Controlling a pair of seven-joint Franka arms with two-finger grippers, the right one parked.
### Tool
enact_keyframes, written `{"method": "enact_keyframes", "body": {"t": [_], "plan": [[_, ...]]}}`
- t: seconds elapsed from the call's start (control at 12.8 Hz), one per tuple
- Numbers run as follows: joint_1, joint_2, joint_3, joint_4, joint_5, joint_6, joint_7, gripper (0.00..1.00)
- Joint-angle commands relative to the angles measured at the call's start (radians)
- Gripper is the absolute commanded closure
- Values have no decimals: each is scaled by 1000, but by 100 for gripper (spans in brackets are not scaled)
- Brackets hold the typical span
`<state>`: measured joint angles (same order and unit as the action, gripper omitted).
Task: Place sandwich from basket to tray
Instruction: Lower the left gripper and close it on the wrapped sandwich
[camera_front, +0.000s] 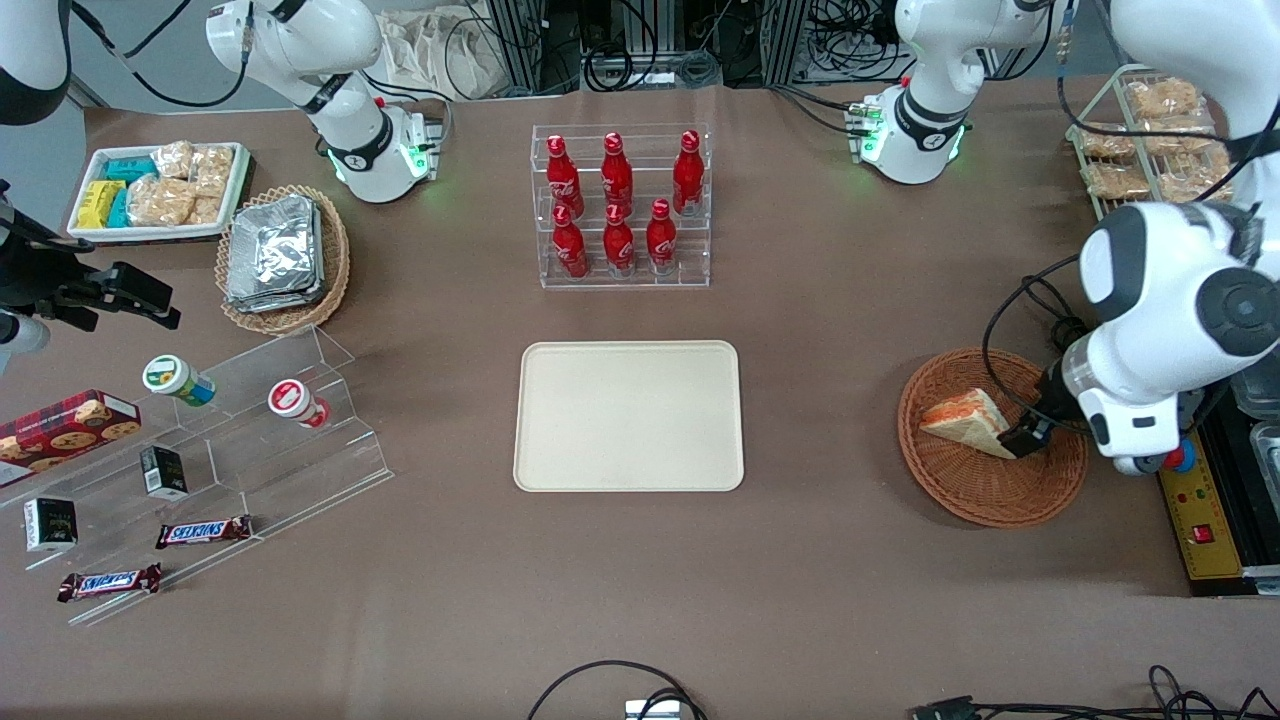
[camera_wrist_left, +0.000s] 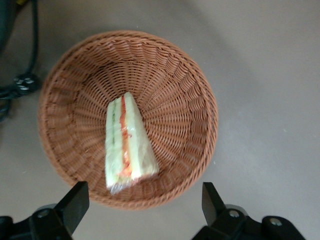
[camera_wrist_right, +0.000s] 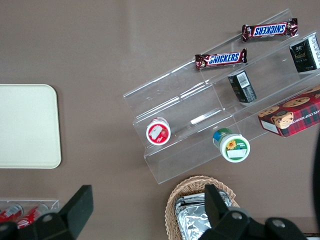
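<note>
1. Sandwich (camera_wrist_left: 127, 145) sits wrapped in the basket (camera_front: 975, 495), lying on its side with the red and green filling showing along the cut edge — so the pick has not happened yet.
2. Tray (camera_front: 628, 416) waits bare in the middle of the table (camera_front: 820, 580), well apart from the basket, which sits near the table's edge at the working arm's end.
3. Nothing of the task looks done, by my read: the grasp, the lift, the carry toward the table's middle and the set-down are all left.
4. Left gripper (camera_wrist_left: 145, 205) hovers over the basket, well above the sandwich's wide end.
5. Fingers (camera_wrist_left: 75, 200) are spread wide — much wider than the wedge — and they hold nothing; the wrist view shows neither tip touching the sandwich.
6. From the front the gripper tip looks to be right at the sandwich's edge, though it is too high to touch.
</note>
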<state>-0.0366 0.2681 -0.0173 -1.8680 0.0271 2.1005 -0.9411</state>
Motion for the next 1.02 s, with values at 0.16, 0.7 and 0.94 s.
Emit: {"method": "enact_keyframes", "body": {"t": [0.16,0.7,0.94], "plan": [[4,14,3,-172,-18,176,-113,0],[4,71,5,-212,-21,292,-134,0],[4,88,5,-218,-39,311,-134,7]]}}
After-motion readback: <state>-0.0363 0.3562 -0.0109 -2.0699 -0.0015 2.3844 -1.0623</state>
